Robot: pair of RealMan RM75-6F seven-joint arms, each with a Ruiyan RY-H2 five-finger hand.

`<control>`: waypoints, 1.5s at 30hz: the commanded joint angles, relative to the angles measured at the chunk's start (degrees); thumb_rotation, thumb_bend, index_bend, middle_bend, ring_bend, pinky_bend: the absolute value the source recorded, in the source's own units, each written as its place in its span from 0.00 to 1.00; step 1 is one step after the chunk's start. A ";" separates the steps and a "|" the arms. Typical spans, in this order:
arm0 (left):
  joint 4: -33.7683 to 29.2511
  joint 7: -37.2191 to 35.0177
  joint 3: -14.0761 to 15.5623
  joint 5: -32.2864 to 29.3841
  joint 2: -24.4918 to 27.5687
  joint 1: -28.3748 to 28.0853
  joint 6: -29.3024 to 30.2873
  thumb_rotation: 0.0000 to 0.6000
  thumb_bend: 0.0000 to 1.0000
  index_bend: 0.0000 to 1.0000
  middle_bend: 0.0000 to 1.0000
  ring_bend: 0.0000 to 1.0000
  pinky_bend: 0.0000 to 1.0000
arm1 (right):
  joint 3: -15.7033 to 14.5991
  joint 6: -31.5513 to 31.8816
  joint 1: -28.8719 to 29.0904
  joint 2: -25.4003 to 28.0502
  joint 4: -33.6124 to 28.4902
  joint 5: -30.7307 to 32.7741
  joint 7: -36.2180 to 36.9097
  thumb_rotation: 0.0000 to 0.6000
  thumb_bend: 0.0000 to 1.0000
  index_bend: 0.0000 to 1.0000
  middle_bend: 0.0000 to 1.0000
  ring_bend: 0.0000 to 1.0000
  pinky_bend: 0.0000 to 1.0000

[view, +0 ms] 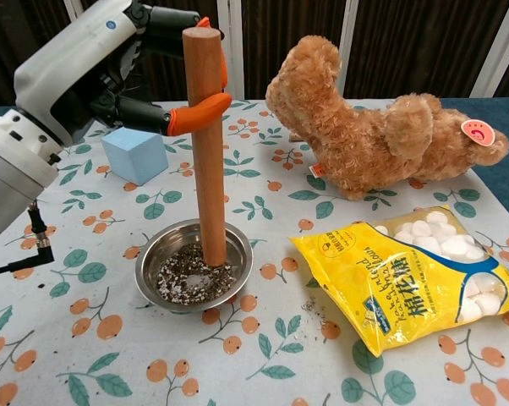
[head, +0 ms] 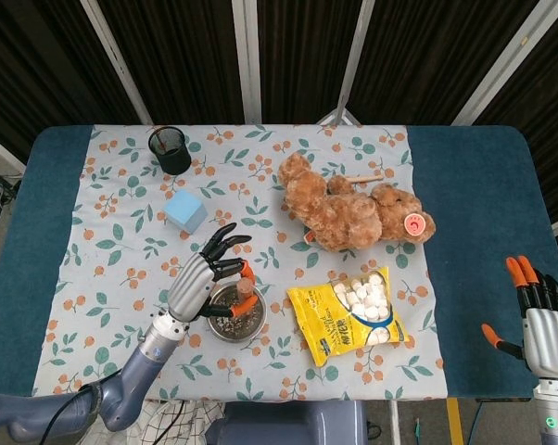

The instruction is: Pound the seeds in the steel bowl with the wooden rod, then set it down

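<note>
A steel bowl (view: 194, 269) of dark crushed seeds (view: 187, 277) sits on the floral cloth near the table's front; its rim (head: 258, 320) shows in the head view. My left hand (view: 94, 72) grips a wooden rod (view: 207, 144) near its top, holding it upright. The rod's lower end hangs just above the seeds toward the bowl's right side. In the head view the rod's top shows between my left hand's orange fingertips. My right hand (head: 537, 320) hovers off the table's right front corner, fingers apart and holding nothing.
A yellow marshmallow bag (view: 415, 283) lies right of the bowl. A brown teddy bear (view: 364, 135) lies behind it. A light blue cube (view: 134, 154) stands behind the bowl to the left, and a black mesh cup (head: 171, 149) at the far left.
</note>
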 commanded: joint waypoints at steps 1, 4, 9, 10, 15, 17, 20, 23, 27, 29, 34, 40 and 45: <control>0.72 0.00 0.56 -0.26 -0.20 0.23 -0.28 1.00 0.91 0.60 0.63 0.17 0.05 | 0.00 -0.04 0.02 0.02 -0.02 0.00 0.00 1.00 0.23 0.00 0.00 0.00 0.00; 2.02 -0.39 1.12 -0.60 -0.73 0.52 -0.46 1.00 0.91 0.60 0.63 0.17 0.05 | 0.00 -0.08 0.04 0.02 -0.04 0.01 -0.07 1.00 0.23 0.00 0.00 0.00 0.00; 4.46 -1.40 2.14 -0.95 -1.88 1.05 -0.59 1.00 0.91 0.60 0.63 0.17 0.05 | -0.11 0.00 -0.05 -0.08 0.15 -0.05 0.00 1.00 0.23 0.00 0.00 0.00 0.00; 4.89 -1.58 2.33 -0.89 -2.07 1.12 -0.54 1.00 0.91 0.60 0.63 0.17 0.05 | -0.12 0.01 -0.06 -0.11 0.19 -0.06 0.01 1.00 0.23 0.00 0.00 0.00 0.00; 6.62 -2.11 3.32 -0.47 -2.65 1.52 -0.34 1.00 0.91 0.60 0.63 0.17 0.05 | -0.14 0.06 -0.08 -0.15 0.24 -0.11 0.03 1.00 0.23 0.00 0.00 0.00 0.00; 7.02 -2.33 3.66 -0.37 -2.80 1.69 -0.29 1.00 0.91 0.60 0.63 0.17 0.05 | -0.05 0.01 -0.01 -0.09 0.13 -0.05 -0.03 1.00 0.23 0.00 0.00 0.00 0.00; 7.18 -2.51 3.71 -0.15 -2.86 1.70 -0.11 1.00 0.91 0.60 0.63 0.17 0.05 | 0.02 -0.03 0.03 -0.04 0.03 0.03 -0.09 1.00 0.23 0.00 0.00 0.00 0.00; 6.90 -2.64 3.37 -0.02 -2.75 1.56 0.12 1.00 0.91 0.60 0.63 0.17 0.05 | 0.10 -0.11 0.10 0.03 -0.10 0.10 -0.16 1.00 0.23 0.00 0.00 0.00 0.00; 5.69 -2.30 2.47 0.36 -2.23 1.02 0.43 1.00 0.91 0.60 0.63 0.17 0.05 | 0.07 -0.12 0.08 0.02 -0.13 0.13 -0.21 1.00 0.23 0.00 0.00 0.00 0.00; 4.91 -1.84 1.92 0.64 -1.80 0.62 0.53 1.00 0.91 0.60 0.63 0.17 0.05 | 0.08 -0.13 0.08 0.02 -0.13 0.16 -0.19 1.00 0.23 0.00 0.00 0.00 0.00; 2.40 -1.00 0.13 0.86 -0.70 -0.25 0.99 1.00 0.91 0.60 0.63 0.17 0.05 | 0.05 -0.06 0.05 0.00 -0.09 0.11 -0.14 1.00 0.23 0.00 0.00 0.00 0.00; 0.86 -0.25 -0.37 0.41 0.35 -0.53 0.56 1.00 0.91 0.60 0.63 0.17 0.05 | 0.01 0.06 0.00 -0.07 0.04 0.01 -0.07 1.00 0.23 0.00 0.00 0.00 0.00; 1.91 -0.71 0.40 0.16 -0.13 -0.33 0.30 1.00 0.92 0.60 0.63 0.17 0.05 | 0.03 0.13 -0.01 -0.13 0.07 0.01 -0.12 1.00 0.23 0.00 0.00 0.00 0.00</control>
